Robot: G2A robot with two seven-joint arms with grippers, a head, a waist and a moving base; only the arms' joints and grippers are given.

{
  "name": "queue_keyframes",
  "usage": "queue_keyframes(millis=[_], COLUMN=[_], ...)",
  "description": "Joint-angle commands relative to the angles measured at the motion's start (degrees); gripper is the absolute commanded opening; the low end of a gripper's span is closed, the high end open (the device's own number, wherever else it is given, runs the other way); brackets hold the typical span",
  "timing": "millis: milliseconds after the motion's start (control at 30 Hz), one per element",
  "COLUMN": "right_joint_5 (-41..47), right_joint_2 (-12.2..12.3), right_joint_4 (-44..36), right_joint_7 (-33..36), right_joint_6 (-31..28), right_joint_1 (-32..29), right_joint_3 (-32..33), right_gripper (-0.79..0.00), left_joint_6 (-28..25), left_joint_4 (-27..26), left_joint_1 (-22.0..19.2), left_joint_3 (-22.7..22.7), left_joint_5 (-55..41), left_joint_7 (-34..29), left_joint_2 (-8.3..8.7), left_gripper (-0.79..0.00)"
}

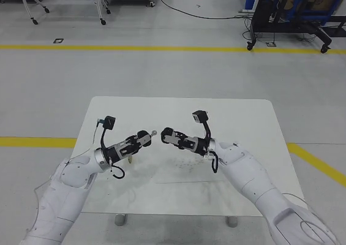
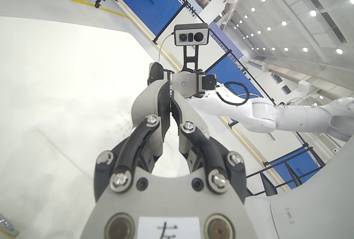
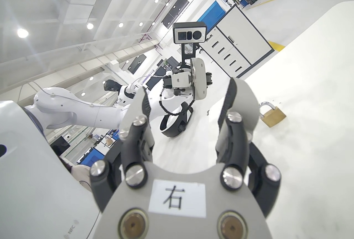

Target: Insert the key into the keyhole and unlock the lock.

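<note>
The lock [image 3: 272, 114] is a small brass padlock with a silver shackle. It lies flat on the white table [image 1: 240, 122], beneath the left forearm and well apart from both grippers. Its long axis runs along the tabletop, shackle end farther from the right wrist. The left gripper [image 1: 145, 137] hangs above the table with its fingers [image 2: 148, 101] pressed together on a small silver key [image 1: 154, 132]. The key sticks out past the tips toward the right gripper [image 3: 188, 90], which faces it just beside, fingers spread apart and holding nothing.
</note>
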Motion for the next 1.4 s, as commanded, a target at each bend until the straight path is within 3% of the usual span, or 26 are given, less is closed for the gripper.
queue_keyframes(millis=[0, 167, 333, 433, 467, 500, 600, 733, 933, 1267, 1300, 1333, 1367], right_joint_5=[0.0, -1.2, -9.4, -10.6, -10.9, -11.2, -10.7, -11.0, -10.2, -8.8, -8.6, -8.5, -8.4], right_joint_2=[0.0, 0.2, 2.5, 3.7, 4.1, 4.5, 5.4, 6.2, 6.7, 7.3, 7.4, 7.4, 7.4], right_joint_4=[0.0, -0.8, -3.0, -6.4, -7.5, -8.6, -11.3, -12.0, -12.8, -11.8, -11.6, -11.4, -11.3], right_joint_7=[0.0, 0.4, 5.7, 9.3, 10.2, 11.2, 12.9, 13.5, 13.8, 13.3, 13.0, 12.9, 12.9], right_joint_6=[0.0, 1.2, 5.8, 9.0, 9.8, 10.8, 12.6, 13.2, 13.4, 12.9, 12.7, 12.6, 12.5], right_joint_1=[0.0, -0.3, -0.3, -1.4, -1.8, -2.2, -3.2, -3.4, -3.0, -1.7, -1.6, -1.6, -1.5], right_joint_3=[0.0, -0.1, 2.1, 2.9, 3.0, 2.9, 2.5, 2.0, 0.1, -2.0, -2.2, -2.4, -2.6], right_gripper=[0.000, 0.000, 0.000, 0.000, -0.052, -0.169, -0.394, -0.422, -0.545, -0.600, -0.634, -0.767, -0.785], left_joint_6=[0.0, 0.8, 0.5, -0.4, -0.4, 0.1, 1.2, 0.7, 0.0, -0.2, -0.3, -0.3, -0.4], left_joint_4=[0.0, -1.4, -1.9, -1.9, -1.8, -1.7, -0.9, -0.2, 0.2, -0.2, -0.1, 0.0, 0.1], left_joint_1=[0.0, 0.6, 0.6, -0.1, -0.5, -1.2, -2.7, -3.9, -4.3, -5.1, -5.2, -5.3, -5.4], left_joint_3=[0.0, -1.1, -1.8, -0.3, 0.6, 1.4, 3.1, 4.3, 5.4, 8.2, 8.3, 8.4, 8.5], left_joint_5=[0.0, 4.0, 4.4, -0.1, -1.4, -1.9, -2.0, -1.2, -0.4, 0.0, 0.1, 0.0, -0.1], left_joint_7=[0.0, 0.6, -9.2, -15.9, -18.6, -20.3, -21.4, -20.9, -19.6, -20.0, -19.9, -19.9, -19.8], left_joint_2=[0.00, 0.40, 1.57, 1.93, 2.01, 2.09, 2.26, 2.48, 2.81, 3.05, 3.10, 3.14, 3.18], left_gripper=[-0.785, -0.785, -0.785, -0.785, -0.785, -0.785, -0.785, -0.785, -0.785, -0.785, -0.785, -0.785, -0.785])
